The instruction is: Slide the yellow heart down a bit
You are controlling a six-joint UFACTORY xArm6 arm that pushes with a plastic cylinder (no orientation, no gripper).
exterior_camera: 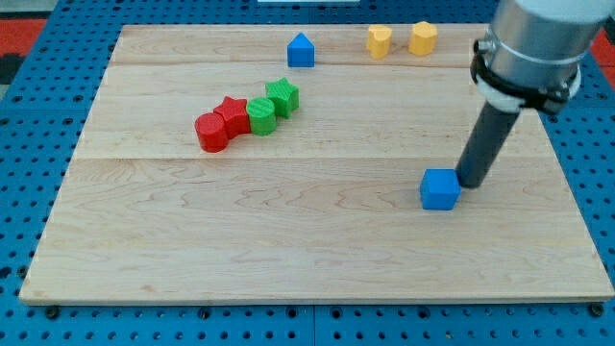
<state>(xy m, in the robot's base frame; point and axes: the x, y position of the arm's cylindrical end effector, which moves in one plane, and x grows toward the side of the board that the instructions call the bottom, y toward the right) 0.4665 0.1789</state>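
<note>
Resting on the wooden board (317, 240), my tip (470, 183) is seen just beside the blue cube (440, 188), at its right edge. No claw is carried; a bare rod is all that is fitted, and nothing is held. The yellow heart (380, 40) is placed near the view's top, with a yellow hexagon (423, 37) just to its right, well apart from my tip. A blue block (301, 50) with a peaked top is found further left.

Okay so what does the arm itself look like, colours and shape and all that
A fat grey cylindrical body enters from the view's top right, ringed by a black clamp collar. Below it a straight dark rod narrows to my tip. No cables or markings show.
</note>
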